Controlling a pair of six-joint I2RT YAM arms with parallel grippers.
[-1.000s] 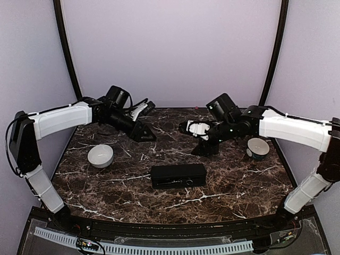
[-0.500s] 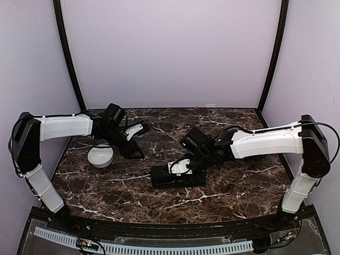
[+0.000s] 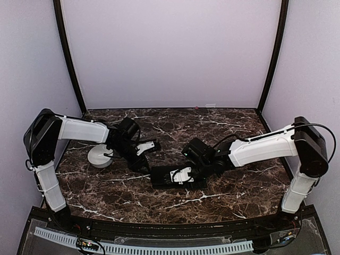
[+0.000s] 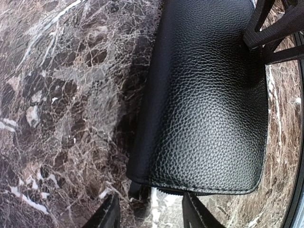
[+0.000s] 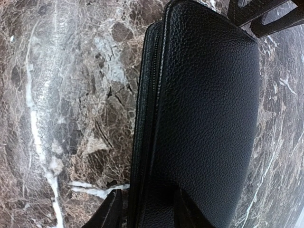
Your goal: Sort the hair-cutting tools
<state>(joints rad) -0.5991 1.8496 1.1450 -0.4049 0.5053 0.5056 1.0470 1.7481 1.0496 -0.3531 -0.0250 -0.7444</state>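
No scissors or comb pieces show in any view. The flat black case [image 3: 162, 179] lies shut at the middle of the table. My left gripper [image 3: 145, 166] is open at the case's left end. In the left wrist view the left gripper [image 4: 149, 217] has its fingers either side of the small zipper tab [image 4: 135, 187] at the corner of the case [image 4: 209, 95]. My right gripper [image 3: 179, 175] is open and low over the case. In the right wrist view the right gripper [image 5: 147, 213] straddles the zipper edge of the case [image 5: 209, 104].
A white bowl [image 3: 99, 156] stands left of the case, just behind the left arm. The dark marble table [image 3: 223, 202] has purple walls on three sides. Each wrist view shows the other gripper's dark fingers [image 4: 275, 28] [image 5: 266, 14] at the case's far end.
Both arms have swung down from the back of the table to the case. The left gripper came to its left end and the right gripper settled over its top.
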